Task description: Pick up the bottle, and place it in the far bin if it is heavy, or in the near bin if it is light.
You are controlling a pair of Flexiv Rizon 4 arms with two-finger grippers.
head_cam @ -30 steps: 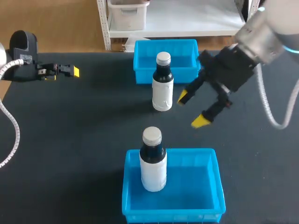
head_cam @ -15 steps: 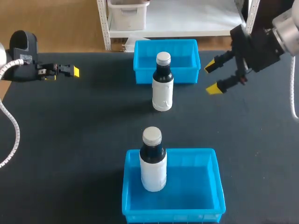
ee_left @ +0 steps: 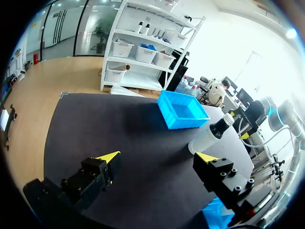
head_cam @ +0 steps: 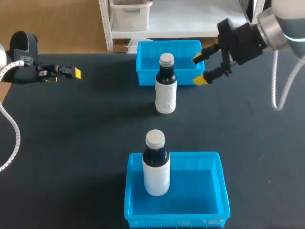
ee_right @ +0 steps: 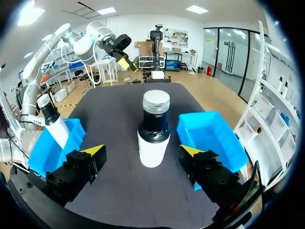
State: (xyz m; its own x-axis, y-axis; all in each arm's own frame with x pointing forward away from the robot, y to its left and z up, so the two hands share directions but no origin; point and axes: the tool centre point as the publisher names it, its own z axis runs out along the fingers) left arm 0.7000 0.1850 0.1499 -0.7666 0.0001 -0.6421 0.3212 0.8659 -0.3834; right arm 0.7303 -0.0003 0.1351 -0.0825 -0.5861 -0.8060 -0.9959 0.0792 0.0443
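The right gripper (head_cam: pixel 199 69) hangs empty with its yellow-tipped fingers spread wide at the far bin's (head_cam: pixel 145 76) right corner. It is turned toward the bottle (head_cam: pixel 166 90), apparently lined up for a sideways grasp. The bottle stands upright on the table (head_cam: pixel 86 143) just in front of that bin, untouched. A second bottle (head_cam: pixel 156 167) stands in the near bin (head_cam: pixel 176 220). The left gripper (ee_left: pixel 158 156), also spread and empty, sits at the table's left edge, likely parked clear.
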